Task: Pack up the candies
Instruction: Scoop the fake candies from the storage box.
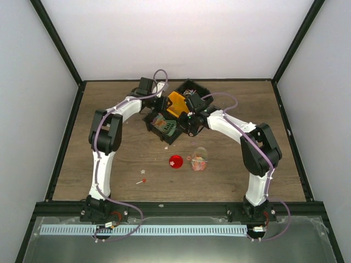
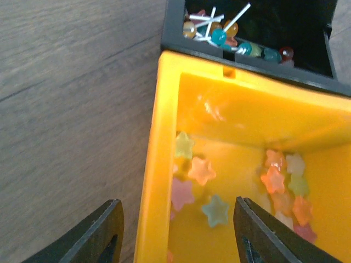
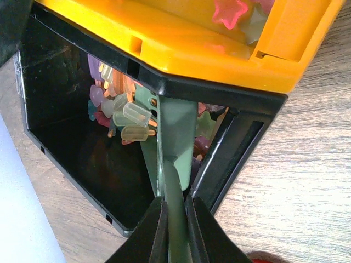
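Note:
Star-shaped candies [image 2: 202, 171] lie in the yellow bin [image 2: 156, 164]. My left gripper [image 2: 178, 235] hangs open over that bin's left wall, touching nothing. Lollipop candies [image 2: 218, 34] fill a black bin [image 2: 175, 27] beyond it. My right gripper [image 3: 174, 222] is shut on the handle of the green scoop [image 3: 174, 137], whose head reaches into a black bin [image 3: 66, 148] of ice-lolly-shaped candies [image 3: 127, 119]. In the top view both grippers meet at the bins [image 1: 176, 104]. The clear jar [image 1: 199, 160], holding some candies, stands on the table nearer the arms.
The round red lid [image 1: 175, 161] lies left of the jar. A few stray candies [image 1: 143, 180] lie on the wooden table [image 1: 109, 175], one [image 1: 166, 147] just in front of the bins. Grey walls enclose the table.

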Motion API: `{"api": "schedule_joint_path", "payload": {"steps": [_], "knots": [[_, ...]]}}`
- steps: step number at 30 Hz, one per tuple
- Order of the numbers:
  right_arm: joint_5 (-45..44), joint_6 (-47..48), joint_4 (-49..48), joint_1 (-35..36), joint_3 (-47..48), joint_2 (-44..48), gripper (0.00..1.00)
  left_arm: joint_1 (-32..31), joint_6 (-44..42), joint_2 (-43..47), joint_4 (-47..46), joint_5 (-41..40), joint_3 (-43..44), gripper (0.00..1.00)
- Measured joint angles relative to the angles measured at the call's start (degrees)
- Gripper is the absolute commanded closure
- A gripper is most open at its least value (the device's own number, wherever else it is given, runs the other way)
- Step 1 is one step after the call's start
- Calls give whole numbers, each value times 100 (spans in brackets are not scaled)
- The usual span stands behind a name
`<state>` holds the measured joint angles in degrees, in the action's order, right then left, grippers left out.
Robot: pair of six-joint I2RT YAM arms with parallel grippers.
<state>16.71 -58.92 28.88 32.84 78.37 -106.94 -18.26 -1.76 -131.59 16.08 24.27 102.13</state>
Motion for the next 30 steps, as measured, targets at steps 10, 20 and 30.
{"api": "schedule_joint_path", "payload": {"steps": [10,20,30], "knots": [[22,129,-90,-13,-22,0,99,645,81,1110,-409,55,-1320,32],[120,282,-98,-92,-13,-24,99,846,24,1958,-730,105,-2411,64],[151,389,-44,-122,61,-70,99,837,-247,1958,-658,487,-2673,49]]}}
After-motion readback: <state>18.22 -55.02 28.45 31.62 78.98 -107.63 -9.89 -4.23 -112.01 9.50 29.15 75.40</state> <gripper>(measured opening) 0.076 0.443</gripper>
